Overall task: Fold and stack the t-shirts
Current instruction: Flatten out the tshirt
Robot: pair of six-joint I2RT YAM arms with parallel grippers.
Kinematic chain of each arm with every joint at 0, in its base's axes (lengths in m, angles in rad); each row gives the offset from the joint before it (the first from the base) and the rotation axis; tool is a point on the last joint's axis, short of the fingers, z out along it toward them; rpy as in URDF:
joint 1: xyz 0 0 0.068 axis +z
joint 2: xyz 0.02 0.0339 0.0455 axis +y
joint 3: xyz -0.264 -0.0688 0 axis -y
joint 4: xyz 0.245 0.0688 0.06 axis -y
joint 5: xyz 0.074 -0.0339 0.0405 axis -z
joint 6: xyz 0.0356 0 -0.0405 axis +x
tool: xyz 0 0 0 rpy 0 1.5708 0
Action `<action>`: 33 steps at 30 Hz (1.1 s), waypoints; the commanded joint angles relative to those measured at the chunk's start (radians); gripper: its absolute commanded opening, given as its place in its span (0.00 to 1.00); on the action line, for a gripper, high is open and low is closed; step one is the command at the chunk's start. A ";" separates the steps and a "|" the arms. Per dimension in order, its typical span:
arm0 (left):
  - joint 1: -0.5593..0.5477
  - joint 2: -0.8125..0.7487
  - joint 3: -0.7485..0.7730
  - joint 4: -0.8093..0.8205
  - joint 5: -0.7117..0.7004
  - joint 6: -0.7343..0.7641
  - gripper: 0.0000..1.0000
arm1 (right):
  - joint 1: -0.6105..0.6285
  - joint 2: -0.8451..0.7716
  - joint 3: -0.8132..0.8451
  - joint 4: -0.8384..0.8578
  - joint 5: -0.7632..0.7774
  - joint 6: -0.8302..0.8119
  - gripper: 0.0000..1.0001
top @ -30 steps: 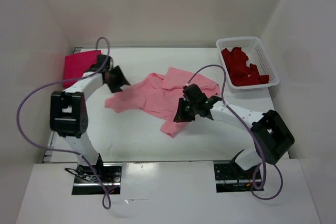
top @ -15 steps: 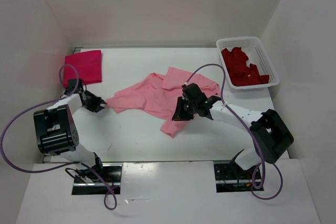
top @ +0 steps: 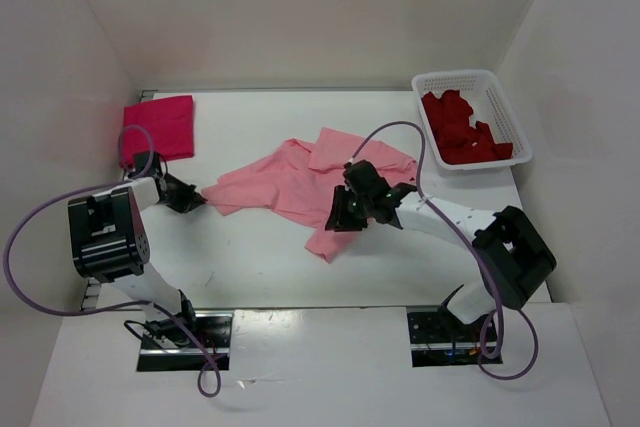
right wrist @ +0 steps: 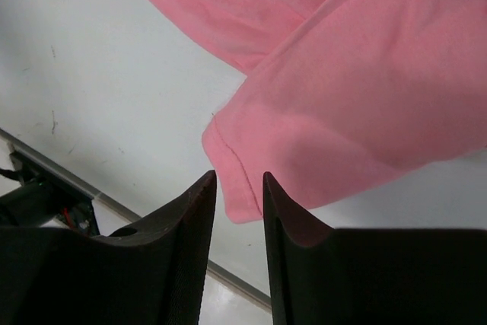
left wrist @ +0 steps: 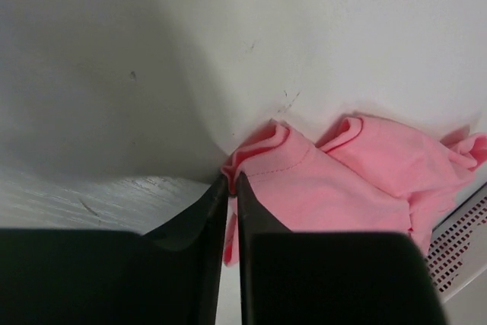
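Magenta t-shirt [top: 158, 127] lies folded at the table's [top: 250, 257] far left. Left claw [left wrist: 232, 182] pinches the left edge of the light pink t-shirt [top: 290, 182]. Right claw [right wrist: 240, 179], narrowly parted, hovers at its near hem. Dark red t-shirt [top: 458, 129] sits in the far-right basket [top: 502, 89].

Overhead, wrist close-ups sharing light pink t-shirt [top: 280, 182]

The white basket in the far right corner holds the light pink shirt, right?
No: the white basket in the far right corner holds the dark red shirt; the light pink shirt lies on the table. The top view shows it.
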 commanded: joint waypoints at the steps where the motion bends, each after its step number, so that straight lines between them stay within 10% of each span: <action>1: 0.002 0.003 0.010 0.015 -0.009 -0.003 0.12 | 0.040 0.048 0.075 -0.023 0.079 -0.014 0.37; 27: -0.117 -0.218 0.017 -0.010 -0.038 0.057 0.00 | 0.311 0.485 0.457 -0.355 0.378 0.032 0.45; 33: -0.117 -0.218 0.017 -0.001 -0.029 0.057 0.00 | 0.321 0.522 0.457 -0.364 0.398 0.052 0.06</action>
